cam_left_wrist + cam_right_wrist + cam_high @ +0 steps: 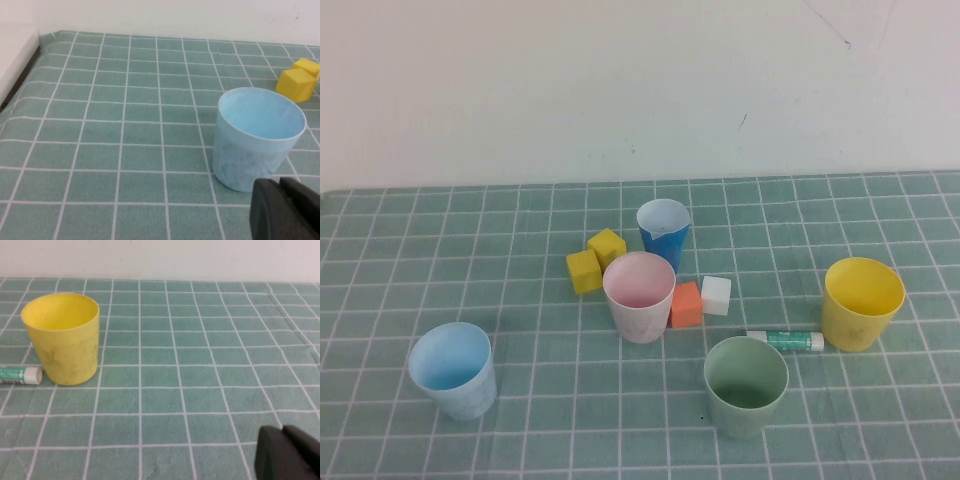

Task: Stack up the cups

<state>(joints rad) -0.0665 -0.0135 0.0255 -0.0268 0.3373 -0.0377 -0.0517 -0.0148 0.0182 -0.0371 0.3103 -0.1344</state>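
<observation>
Five cups stand upright and apart on the green checked cloth: light blue [452, 370] at front left, pale pink [639, 297] in the middle, sage green [746, 386] at front, yellow [861, 303] at right, and darker blue at the back. Neither arm shows in the high view. In the left wrist view my left gripper [280, 183] is shut and empty, close in front of the light blue cup [257, 137]. In the right wrist view my right gripper [282, 430] is shut and empty, well apart from the yellow cup [63, 337].
The darker blue cup [663, 236] stands behind the pink one. Two yellow cubes [595, 260], an orange cube [686, 304] and a white cube [716, 295] lie around the pink cup. A glue stick [786, 340] lies between the green and yellow cups.
</observation>
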